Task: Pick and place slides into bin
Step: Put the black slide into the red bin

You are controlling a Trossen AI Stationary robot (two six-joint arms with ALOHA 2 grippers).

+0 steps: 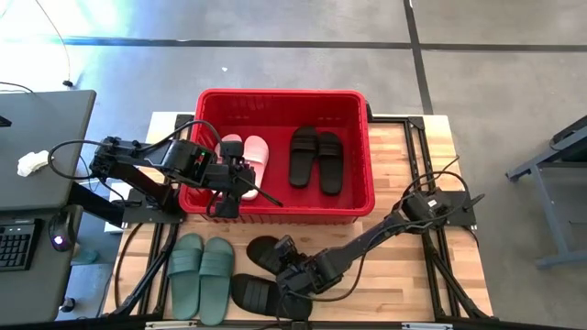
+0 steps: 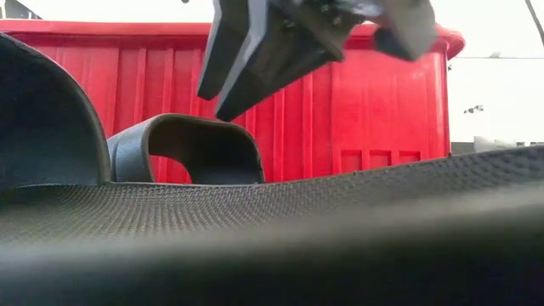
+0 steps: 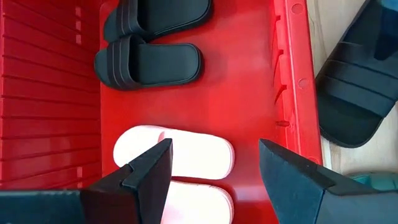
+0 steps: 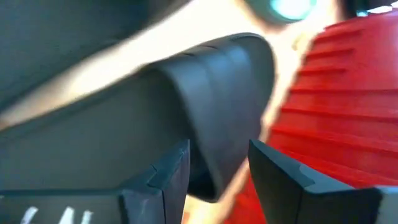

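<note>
The bin [image 1: 281,99] is a large red rectangular tub with a thick rim, ribbed walls and slots low in its sides, standing at the far middle of the wooden surface [image 1: 404,266]. Inside it lie two pairs of slides: a pale pink pair [image 1: 249,151] toward its left side and a black pair [image 1: 315,157] near its middle, each with one wide strap, the black straps grooved lengthwise.

On the surface in front of the bin, a sage green pair [image 1: 200,272] lies side by side at the front left. Just to its right are two more black slides [image 1: 261,275], one near the bin's front wall and one at the front edge.

The left end effector [image 1: 246,179] hangs above the bin over the pink pair, its fingers [image 3: 149,171] spread wide and empty. The right end effector [image 1: 292,272] sits low between the two loose black slides, its fingers [image 4: 168,168] parted in the air above them.

No brand or lettering can be read on the slides or bin.
</note>
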